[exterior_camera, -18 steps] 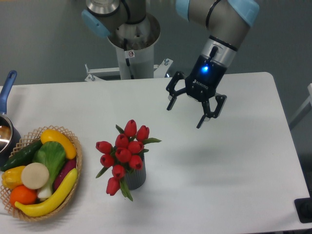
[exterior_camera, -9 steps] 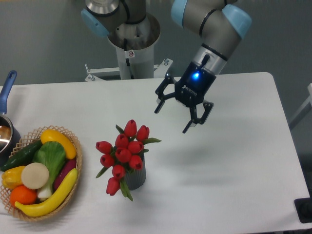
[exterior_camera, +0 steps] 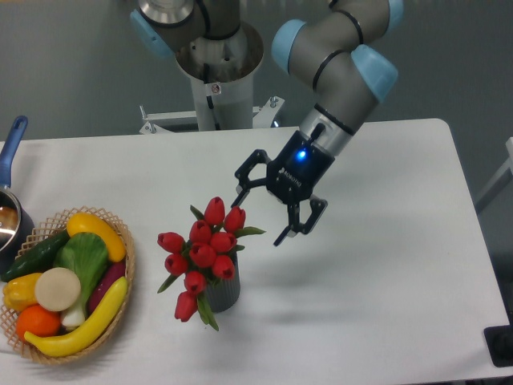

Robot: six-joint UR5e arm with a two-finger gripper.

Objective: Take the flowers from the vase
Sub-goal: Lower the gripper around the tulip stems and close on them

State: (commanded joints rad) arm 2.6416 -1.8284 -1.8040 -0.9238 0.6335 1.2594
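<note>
Beside the vase (exterior_camera: 224,291), up and to its right, the gripper (exterior_camera: 258,217) hung over the white table (exterior_camera: 385,265) with its two fingers spread apart and nothing between them, close to the top buds without touching. From the vase rose the flowers (exterior_camera: 202,250), red tulip buds leaning left. Left of the vase sat a basket (exterior_camera: 127,265) of vegetables, with a pot (exterior_camera: 10,216) beyond.

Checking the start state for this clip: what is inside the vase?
The flowers stand in the vase, red buds and leaves spilling over its rim. The stems inside and the vase's mouth are covered by the bunch.
</note>
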